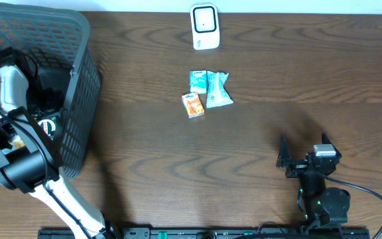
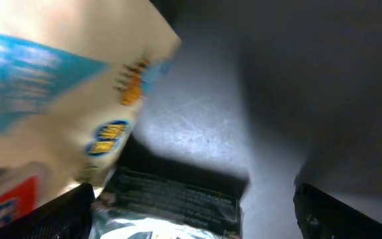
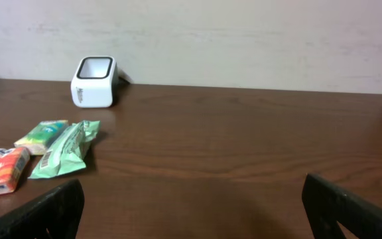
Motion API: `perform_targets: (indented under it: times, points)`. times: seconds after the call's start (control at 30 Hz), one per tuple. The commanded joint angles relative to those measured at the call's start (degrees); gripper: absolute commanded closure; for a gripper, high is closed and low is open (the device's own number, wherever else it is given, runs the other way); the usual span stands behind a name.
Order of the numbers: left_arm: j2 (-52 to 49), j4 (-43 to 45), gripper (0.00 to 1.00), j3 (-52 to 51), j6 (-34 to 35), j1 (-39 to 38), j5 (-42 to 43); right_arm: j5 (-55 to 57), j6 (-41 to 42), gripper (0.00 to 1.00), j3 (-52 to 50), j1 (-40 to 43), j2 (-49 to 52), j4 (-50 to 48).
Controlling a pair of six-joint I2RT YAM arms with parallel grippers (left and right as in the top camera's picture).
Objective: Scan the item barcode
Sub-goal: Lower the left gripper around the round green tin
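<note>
Dark wooden table (image 1: 257, 66); my left pincer (image 2: 197, 212) gaped wide, empty, inside basket (image 1: 85, 79) over foil pouch (image 2: 171, 199), cream packet (image 2: 52, 99) (blurred) just beside. Risk was pinching both, or presenting wrong face to scanner (image 1: 204, 26).

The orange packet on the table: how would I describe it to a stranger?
Find the white scanner at the far edge of the wooden table. Just towards the robot lies a cluster of three small packets. The orange packet is nearest the robot and the only warm-coloured one, next to a teal packet and a green pouch.
</note>
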State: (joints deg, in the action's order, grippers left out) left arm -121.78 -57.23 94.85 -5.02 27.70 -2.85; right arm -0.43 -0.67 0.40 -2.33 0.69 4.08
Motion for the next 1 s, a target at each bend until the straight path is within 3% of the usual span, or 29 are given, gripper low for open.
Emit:
perform_targets:
  times: [0.0,0.17,0.33,0.7,0.97]
  points:
    - [-1.18,1.07,0.06,-2.21,-2.29,0.31,1.79,0.07,0.39,0.01,-0.09,-0.33,-0.31,0.26]
    - [-1.49,2.86,0.07,-3.91,-2.27,0.31,1.81,0.07,0.39,0.01,-0.11,-0.33,-0.31,0.26]
    - [-1.49,2.99,0.17,-4.85,-2.21,0.28,2.36,0.07,0.39,0.01,-0.09,-0.33,-0.31,0.26]
    - [-1.49,1.92,0.19,-4.85,-1.84,0.20,3.28,0.07,0.39,0.01,-0.11,-0.33,-0.31,0.26]
    - [-1.60,1.44,0.23,-5.11,-1.81,0.17,-1.14,0.07,0.39,0.01,-0.09,-0.33,-0.31,0.26]
